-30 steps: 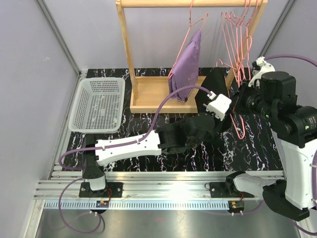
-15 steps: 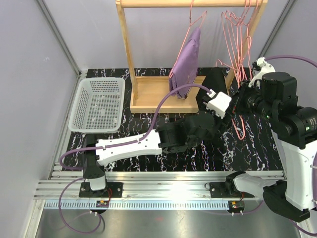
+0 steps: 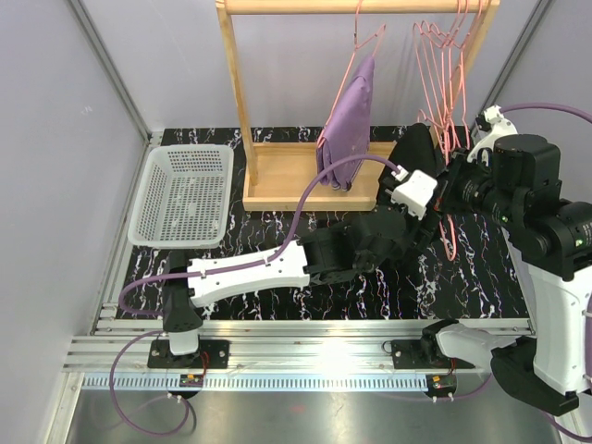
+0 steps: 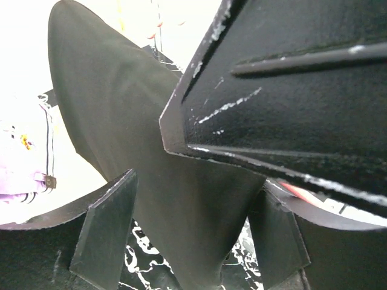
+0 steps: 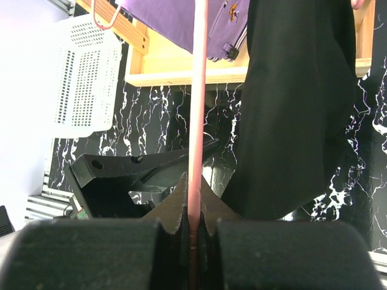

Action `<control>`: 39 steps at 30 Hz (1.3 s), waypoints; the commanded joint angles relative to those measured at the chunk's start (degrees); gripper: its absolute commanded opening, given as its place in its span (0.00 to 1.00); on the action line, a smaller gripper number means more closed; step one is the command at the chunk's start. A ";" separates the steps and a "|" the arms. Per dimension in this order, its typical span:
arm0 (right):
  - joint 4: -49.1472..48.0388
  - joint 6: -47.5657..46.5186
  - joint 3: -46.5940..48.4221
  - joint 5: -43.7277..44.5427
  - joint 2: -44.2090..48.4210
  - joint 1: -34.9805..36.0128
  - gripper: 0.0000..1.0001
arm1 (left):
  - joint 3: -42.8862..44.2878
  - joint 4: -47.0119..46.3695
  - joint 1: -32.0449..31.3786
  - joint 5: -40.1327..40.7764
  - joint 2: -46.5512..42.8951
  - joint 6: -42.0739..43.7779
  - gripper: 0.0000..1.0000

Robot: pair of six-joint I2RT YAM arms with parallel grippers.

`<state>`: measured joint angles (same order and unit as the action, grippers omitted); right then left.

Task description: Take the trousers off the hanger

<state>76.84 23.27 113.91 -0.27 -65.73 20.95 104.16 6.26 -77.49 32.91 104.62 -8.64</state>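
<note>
The black trousers (image 3: pixel 418 148) hang from a pink hanger (image 3: pixel 450 236) at the right of the rack. My right gripper (image 5: pixel 193 226) is shut on that hanger's wire (image 5: pixel 197 90), with the black trousers (image 5: pixel 296 109) draped just to its right. My left gripper (image 4: pixel 196 187) is open, and the black trousers (image 4: pixel 121 109) hang down between its fingers (image 4: pixel 103 235) with gaps on both sides. In the top view the left gripper (image 3: pixel 430 220) sits right below the right gripper (image 3: pixel 453 190). The lilac-purple trousers (image 3: pixel 347 116) hang on another pink hanger at the rack's middle.
The wooden rack (image 3: pixel 236 83) stands on its base board (image 3: pixel 287 180) at the back. Several empty pink hangers (image 3: pixel 444 55) hang at its right end. A white mesh basket (image 3: pixel 185 194) sits at the left on the black marbled table (image 3: pixel 277 231).
My left gripper's jaws have opened wide around the black trousers, and the left arm has edged to the right. The right gripper stays shut on the hanger.
</note>
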 commanded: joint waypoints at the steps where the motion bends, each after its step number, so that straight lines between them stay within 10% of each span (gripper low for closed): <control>1: -8.63 0.90 1.58 0.01 1.92 0.06 0.00 | 0.09 -6.00 0.15 -2.93 -0.64 -2.08 0.73; 9: -8.29 2.40 4.30 -1.83 2.01 -0.03 0.00 | -0.36 -8.28 0.24 -1.27 1.29 -1.20 0.59; 18: -8.02 1.96 3.60 -1.49 2.63 -0.03 0.00 | -0.54 -8.37 0.24 0.14 1.82 0.91 0.08; 39: -8.81 -5.16 -6.07 11.96 5.53 0.06 0.00 | -11.17 -6.45 -0.03 -9.00 -13.91 3.46 0.04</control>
<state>76.07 21.19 106.59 6.57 -61.17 20.99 92.88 2.76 -77.28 26.28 95.98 -5.80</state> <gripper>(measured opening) 0.049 0.097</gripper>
